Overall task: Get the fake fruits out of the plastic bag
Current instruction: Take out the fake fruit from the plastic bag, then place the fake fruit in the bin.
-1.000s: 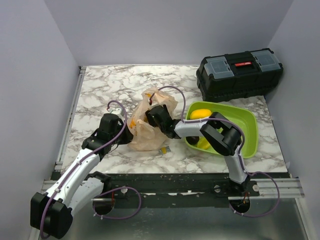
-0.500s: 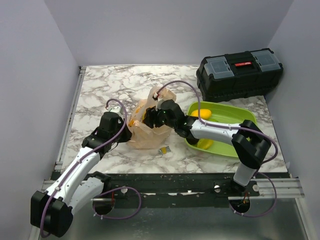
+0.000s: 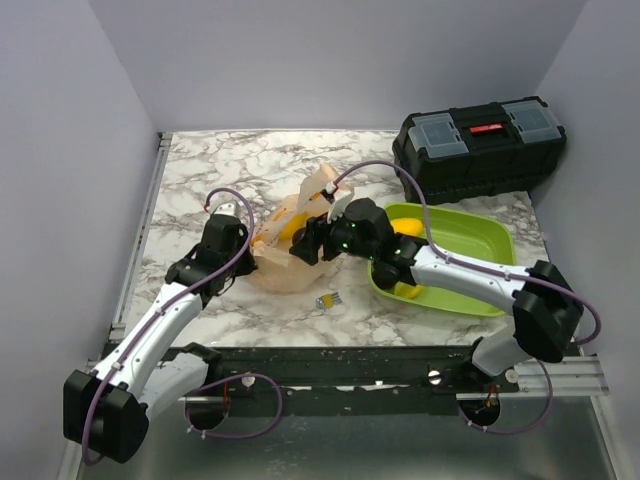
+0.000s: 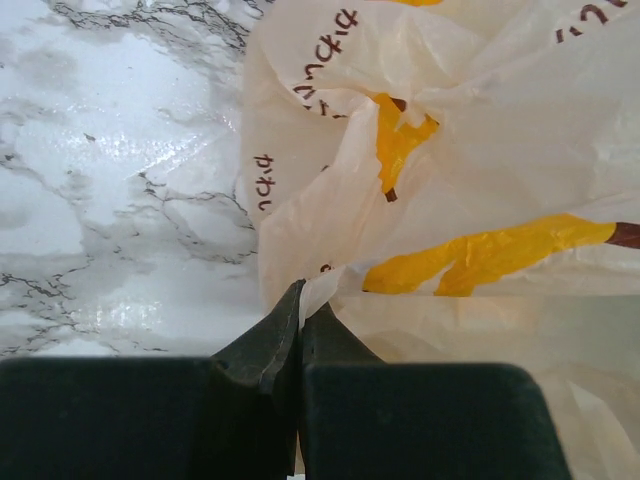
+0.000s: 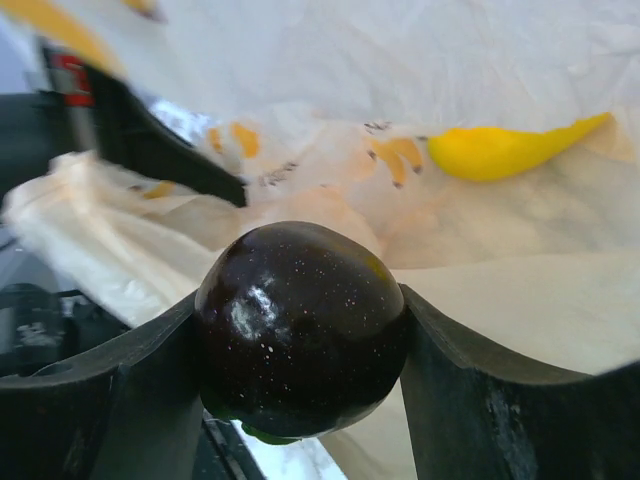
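Right pincer (image 5: pixel 300 345) first: its fingers are closed partway, one on each side of the dark purple-black fruit (image 5: pixel 300 300), which fills the gap between them. Crinkled film of the plastic bag (image 5: pixel 520 60) lies behind and under the fruit, so I judge it is at the bag's mouth and not quite free.

A second ago my right arm was folded back over the green tray (image 3: pixel 492 243). Now it is stretched out long, with the wrist up at the bag's right side, and the bag has been drawn taller and a little to the left. To me that means the grasp is made and the lift-out is well under way.

My left pincer (image 4: pixel 300 318) is shut tight on a fold of the bag's edge, as it was before, anchoring the bag on the worktop (image 3: pixel 200 170) while the right arm pulls.

Two yellow fruits (image 3: pixel 405 290) already lie in the tray, just right of the bag. A yellow fruit is still inside the bag, separate from the yellow print on the film. A small clip (image 3: pixel 328 300) lies on the near side of the bag.
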Action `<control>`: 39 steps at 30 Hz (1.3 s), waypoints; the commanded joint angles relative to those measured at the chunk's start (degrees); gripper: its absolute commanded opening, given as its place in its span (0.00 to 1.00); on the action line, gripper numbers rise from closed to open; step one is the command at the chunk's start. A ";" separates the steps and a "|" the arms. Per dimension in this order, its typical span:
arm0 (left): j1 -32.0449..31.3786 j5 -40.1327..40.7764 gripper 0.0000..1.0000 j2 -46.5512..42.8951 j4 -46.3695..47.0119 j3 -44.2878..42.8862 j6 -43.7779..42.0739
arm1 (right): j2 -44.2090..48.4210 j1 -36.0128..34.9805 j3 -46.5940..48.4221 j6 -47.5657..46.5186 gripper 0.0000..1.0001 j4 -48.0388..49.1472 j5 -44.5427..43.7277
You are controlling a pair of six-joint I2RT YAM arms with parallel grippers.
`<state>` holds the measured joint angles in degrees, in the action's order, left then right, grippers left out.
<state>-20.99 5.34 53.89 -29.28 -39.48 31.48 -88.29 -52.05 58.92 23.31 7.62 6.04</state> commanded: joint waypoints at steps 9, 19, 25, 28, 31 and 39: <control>0.25 0.26 0.00 -2.25 -0.12 -2.00 -2.52 | 5.58 -0.07 -4.31 4.76 0.13 6.08 14.47; 0.25 5.16 0.00 -5.44 -0.80 -2.25 -2.31 | -3.58 -0.15 -4.42 17.81 0.13 24.67 39.41; 0.27 9.58 0.01 -5.01 -1.68 -3.14 -1.26 | -1.66 -0.15 -5.09 15.65 0.12 23.53 42.41; 0.25 10.73 0.01 -4.93 -1.66 -3.27 -0.81 | 0.77 -0.08 -7.68 13.70 0.10 22.81 43.29; 0.25 11.32 0.00 -5.06 -1.40 -3.54 -1.48 | 3.03 -0.09 -11.79 12.55 0.09 22.13 41.69; 0.34 13.89 0.01 -5.28 -1.49 -3.93 -2.77 | 9.18 -0.17 -17.25 8.00 0.08 13.95 37.64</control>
<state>-20.99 15.99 49.19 -30.15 -41.78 29.61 -83.15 -52.05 43.13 35.20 26.20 45.56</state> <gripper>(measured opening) 0.006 0.669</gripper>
